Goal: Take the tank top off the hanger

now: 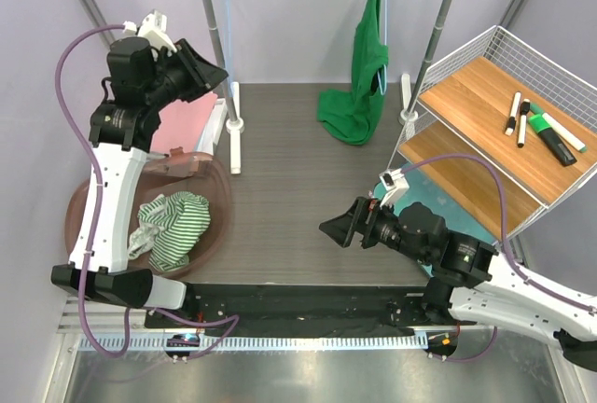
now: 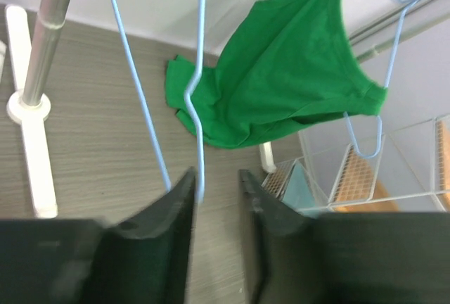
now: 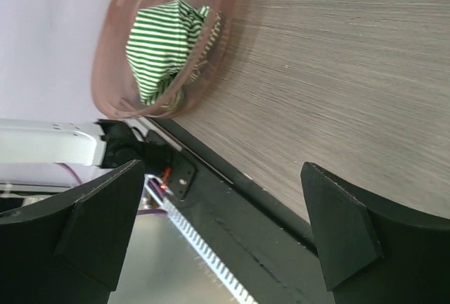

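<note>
White arm shells, black joints, purple cables, black left claw

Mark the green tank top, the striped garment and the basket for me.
tank top [image 1: 359, 86]: top external view, on the hanging green body.
striped garment [image 1: 177, 226]: top external view, middle of the crumpled striped cloth.
basket [image 3: 112, 51]: right wrist view, on the brown translucent side wall.

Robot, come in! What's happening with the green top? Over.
Left end effector slightly open around a blue hanger wire. Right end effector open, empty. Green tank top hangs on its hanger.
</note>
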Controlling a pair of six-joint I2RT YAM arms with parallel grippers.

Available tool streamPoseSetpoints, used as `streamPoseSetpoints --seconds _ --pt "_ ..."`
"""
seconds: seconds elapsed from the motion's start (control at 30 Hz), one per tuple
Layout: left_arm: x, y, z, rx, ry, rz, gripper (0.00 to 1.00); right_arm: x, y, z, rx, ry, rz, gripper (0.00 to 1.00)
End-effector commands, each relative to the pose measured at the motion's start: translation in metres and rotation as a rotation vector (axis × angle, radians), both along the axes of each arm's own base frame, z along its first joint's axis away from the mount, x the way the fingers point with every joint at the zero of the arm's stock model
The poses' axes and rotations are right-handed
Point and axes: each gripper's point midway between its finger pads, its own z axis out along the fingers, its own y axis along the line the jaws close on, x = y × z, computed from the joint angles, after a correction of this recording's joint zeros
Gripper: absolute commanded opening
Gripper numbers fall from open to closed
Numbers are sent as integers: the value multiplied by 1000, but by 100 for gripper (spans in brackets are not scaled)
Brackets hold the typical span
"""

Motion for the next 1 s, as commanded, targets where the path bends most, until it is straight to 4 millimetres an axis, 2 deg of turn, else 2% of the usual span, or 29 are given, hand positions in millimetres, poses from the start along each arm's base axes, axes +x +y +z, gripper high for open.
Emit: streamPoseSetpoints --seconds 0.0,0.1,0.2,0.3,0.33,0.4,0.43,0.47,0.5,0.57,0.63,0.67,0.7,0.73,0.77,0.8,0.87,0.9,0.93,0.97 --pt "-12 6 3 19 -29 11 41 6 10 17 -15 -119 48 99" --pt "-18 9 2 28 -42 20 48 6 19 18 -49 -182 87 98" --pt "-21 8 1 37 -43 11 51 10 28 9 -140 -215 102 98" --pt "-27 8 1 42 -38 3 58 12 43 9 -213 -259 119 98" --pt "-30 9 0 49 -38 1 61 13 48 18 -217 -280 115 98" --pt "-43 10 4 53 -57 -8 62 17 60 9 -296 -299 103 98" --pt "-47 11 5 56 -65 -10 64 19 66 20 -308 -328 104 98" --pt "-53 11 7 56 -73 -14 65 21 75 6 -375 -320 109 98" --pt "-64 12 8 57 -82 -17 66 29 77 18 -382 -338 67 98" --pt "-77 16 9 66 -92 -8 67 39 83 8 -459 -343 37 98" --pt "-97 23 8 71 -110 13 69 54 84 21 -508 -380 -25 98" --pt "-104 25 7 72 -116 21 69 59 87 8 -583 -377 -29 98" --pt "-119 29 13 67 -147 33 70 71 86 27 -596 -403 -95 98" --pt "-121 33 0 73 -125 52 70 75 83 28 -665 -421 -98 98" --pt "-126 35 -3 71 -126 63 70 81 85 30 -703 -431 -117 98" --pt "-132 38 -6 70 -133 73 70 88 95 43 -718 -447 -131 98" --pt "-148 43 -17 60 -143 97 71 98 93 51 -801 -485 -168 99" --pt "-152 44 -21 55 -148 98 71 104 98 59 -819 -502 -189 99" --pt "-166 46 -19 43 -180 100 71 111 93 66 -853 -520 -246 100" --pt "-167 46 -35 46 -153 100 71 116 91 70 -894 -545 -253 100"
